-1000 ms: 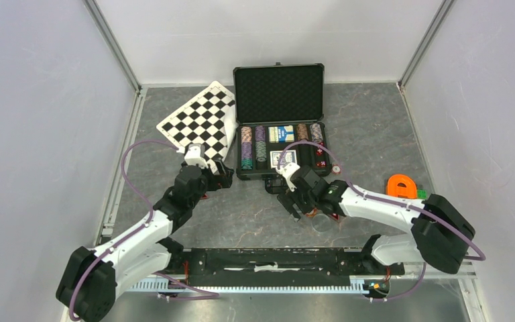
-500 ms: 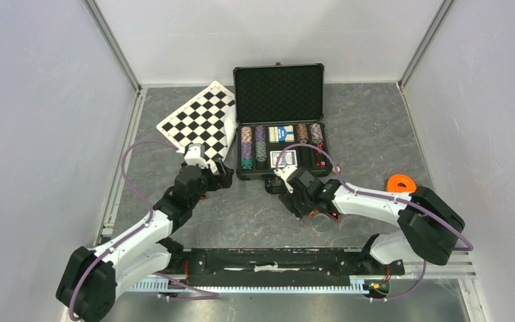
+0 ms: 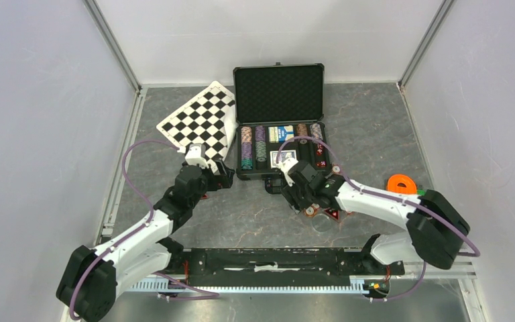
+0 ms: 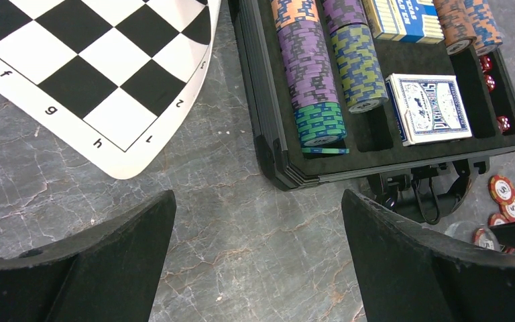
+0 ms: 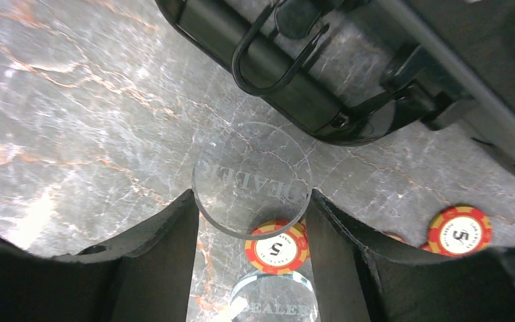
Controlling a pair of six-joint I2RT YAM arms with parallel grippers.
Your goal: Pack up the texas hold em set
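Observation:
The black case [image 3: 278,94] lies open at the back, its tray holding striped chip stacks [image 4: 308,67], a card deck [image 4: 429,107] and red dice [image 4: 503,123]. Just in front of the case handle [image 5: 268,60], my right gripper [image 5: 249,201] has its fingertips against both edges of a clear dealer button [image 5: 251,168]. Beneath it on the table lie a red chip [image 5: 276,248] and a second clear dealer button [image 5: 275,302]. More red chips [image 3: 330,213] lie beside the right gripper [image 3: 306,201]. My left gripper [image 4: 258,201] hangs open and empty over bare table near the case's front left corner.
A black-and-white checkered board [image 3: 201,121] lies left of the case, its edge touching the case side. An orange tape-like object [image 3: 400,183] sits at the right. Walls enclose the table on three sides. The arms' base rail runs along the near edge.
My right gripper has narrowed onto the clear dealer button and shifted slightly toward the case. The left arm has not moved.

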